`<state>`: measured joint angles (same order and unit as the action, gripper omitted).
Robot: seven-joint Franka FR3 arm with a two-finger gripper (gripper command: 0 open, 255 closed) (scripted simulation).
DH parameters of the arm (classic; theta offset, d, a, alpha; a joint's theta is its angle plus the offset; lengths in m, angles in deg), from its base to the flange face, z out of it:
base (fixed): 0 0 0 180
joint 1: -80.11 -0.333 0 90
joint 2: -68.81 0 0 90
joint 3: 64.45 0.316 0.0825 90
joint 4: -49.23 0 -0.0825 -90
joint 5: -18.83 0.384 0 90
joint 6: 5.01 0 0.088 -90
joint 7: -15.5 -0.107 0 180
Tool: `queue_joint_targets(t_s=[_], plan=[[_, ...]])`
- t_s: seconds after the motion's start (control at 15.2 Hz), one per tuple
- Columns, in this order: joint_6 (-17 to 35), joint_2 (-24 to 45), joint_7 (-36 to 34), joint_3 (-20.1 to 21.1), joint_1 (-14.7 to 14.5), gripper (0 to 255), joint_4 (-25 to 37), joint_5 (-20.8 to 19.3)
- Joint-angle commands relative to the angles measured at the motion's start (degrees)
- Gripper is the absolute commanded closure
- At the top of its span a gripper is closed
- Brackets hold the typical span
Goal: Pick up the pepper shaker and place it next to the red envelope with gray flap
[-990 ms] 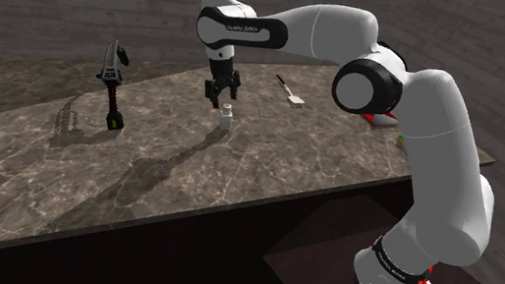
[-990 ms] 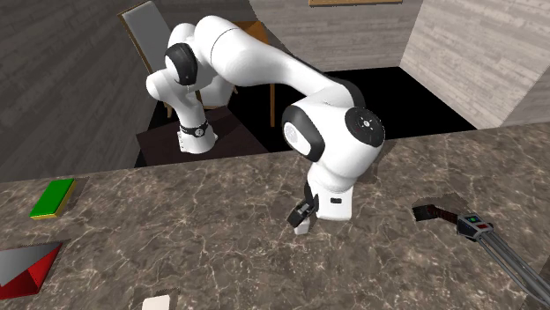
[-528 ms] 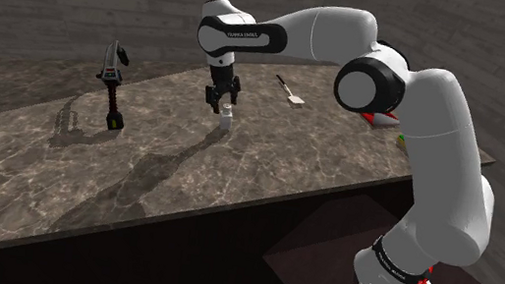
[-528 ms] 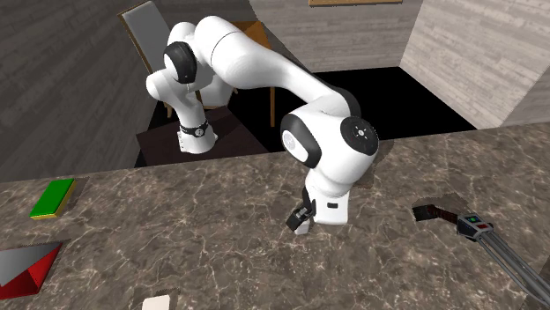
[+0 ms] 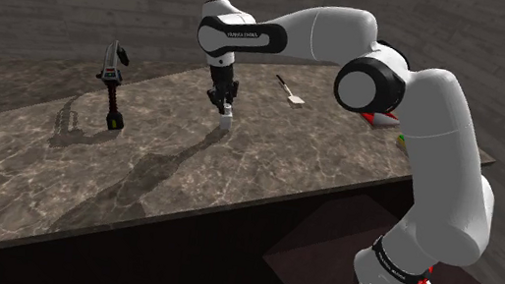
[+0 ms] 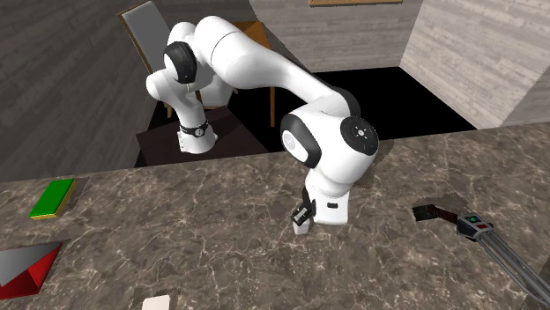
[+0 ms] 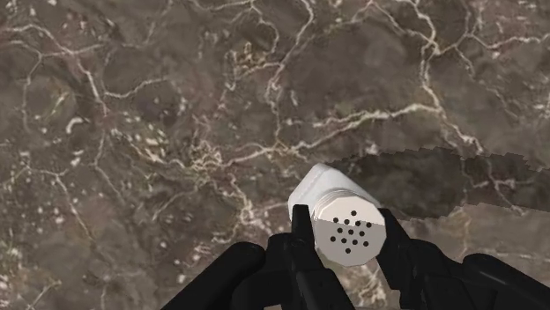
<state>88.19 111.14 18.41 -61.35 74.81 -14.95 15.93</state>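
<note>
A small white pepper shaker (image 5: 227,119) with a perforated cap stands upright on the brown marble counter (image 5: 186,182). My black gripper (image 5: 225,106) comes straight down on it and is shut on its top. In the wrist view both fingers clasp the shaker (image 7: 323,188) at the cap, gripper (image 7: 345,225) around it. The second exterior view has the shaker (image 6: 302,225) under the gripper (image 6: 305,213), and the red envelope with a gray flap (image 6: 22,267) far off at that view's lower left.
A black hand tool (image 5: 111,89) stands toward the shoulder view's left, seen also as the tool (image 6: 480,233) in the second exterior view. A small spatula-like item (image 5: 291,93) lies behind the shaker. A green block (image 6: 53,197) and a white object (image 6: 156,303) lie near the envelope.
The gripper came down over the shaker and its fingers, open a second ago, have shut on the shaker's top. The shaker has stayed in place.
</note>
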Motion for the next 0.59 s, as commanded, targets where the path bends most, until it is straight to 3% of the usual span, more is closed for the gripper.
queue_joint_targets(t_s=[0.0, 0.53], plan=[[0.00, 0.01, 0.00, 0.00, 0.00, 255, 0.00, 0.00], [-2.82, -0.35, 0.07, 0.01, -0.05, 255, 2.47, 0.03]])
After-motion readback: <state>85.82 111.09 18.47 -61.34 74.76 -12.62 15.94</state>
